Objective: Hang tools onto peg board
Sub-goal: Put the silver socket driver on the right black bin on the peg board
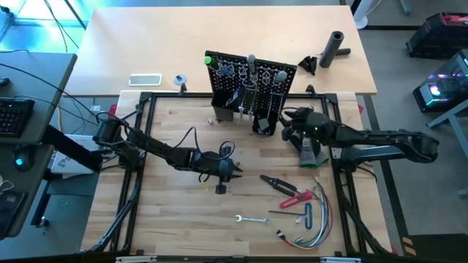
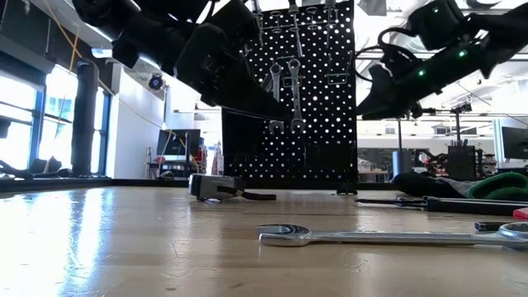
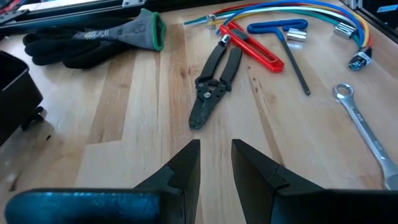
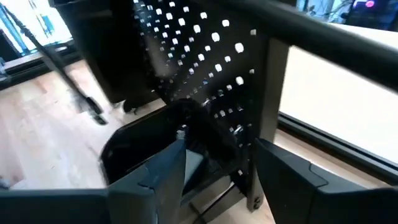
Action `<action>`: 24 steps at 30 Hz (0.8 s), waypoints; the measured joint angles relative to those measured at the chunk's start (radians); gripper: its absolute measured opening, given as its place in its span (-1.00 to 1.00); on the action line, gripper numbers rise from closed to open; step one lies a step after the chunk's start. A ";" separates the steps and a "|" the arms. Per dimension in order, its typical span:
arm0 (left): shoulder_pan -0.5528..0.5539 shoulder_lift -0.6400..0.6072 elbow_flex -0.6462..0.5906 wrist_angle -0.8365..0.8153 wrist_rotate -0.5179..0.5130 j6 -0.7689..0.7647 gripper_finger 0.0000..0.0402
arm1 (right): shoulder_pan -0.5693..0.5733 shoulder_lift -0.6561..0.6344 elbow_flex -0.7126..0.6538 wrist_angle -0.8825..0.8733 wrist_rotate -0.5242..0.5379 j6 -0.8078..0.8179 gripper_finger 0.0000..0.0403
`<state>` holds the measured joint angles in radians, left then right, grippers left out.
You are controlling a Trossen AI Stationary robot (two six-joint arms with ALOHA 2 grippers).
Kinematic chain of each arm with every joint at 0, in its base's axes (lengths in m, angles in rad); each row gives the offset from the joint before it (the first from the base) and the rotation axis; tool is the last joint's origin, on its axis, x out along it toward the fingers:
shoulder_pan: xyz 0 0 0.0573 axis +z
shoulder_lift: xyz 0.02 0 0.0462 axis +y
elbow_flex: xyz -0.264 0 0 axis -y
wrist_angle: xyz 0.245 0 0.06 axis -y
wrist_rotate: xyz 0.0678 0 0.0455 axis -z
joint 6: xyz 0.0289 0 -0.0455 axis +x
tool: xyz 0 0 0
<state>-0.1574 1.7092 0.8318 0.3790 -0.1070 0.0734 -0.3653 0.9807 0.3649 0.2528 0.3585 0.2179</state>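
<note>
Hovering over mid-surface, my left pincer [image 1: 221,177] hangs empty, fingers [image 3: 186,171] parted by a narrow gap. At its 3 o'clock in the high view lie black-handled pliers [image 1: 277,183] just beside a flat red-handled tool [image 1: 298,197]. A silver open-ended wrench [image 1: 250,218] rests at 5 o'clock on the light wooden surface [image 1: 175,212]. The black perforated upright peg board [image 1: 252,86] stands at 12 o'clock, silver wrenches [image 2: 283,91] hung on it. My right pincer [image 1: 287,126] sits near the board's base, fingers [image 4: 283,171] spread wide, nothing between them.
</note>
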 joint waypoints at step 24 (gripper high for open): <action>0.022 0.000 0.000 -0.010 -0.002 0.007 -0.58 | -0.203 0.251 0.000 0.299 -0.131 -0.057 -0.08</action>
<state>-0.1358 1.7092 0.8318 0.3693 -0.1089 0.0804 -0.5682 1.2312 0.3645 0.5523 0.2274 0.1604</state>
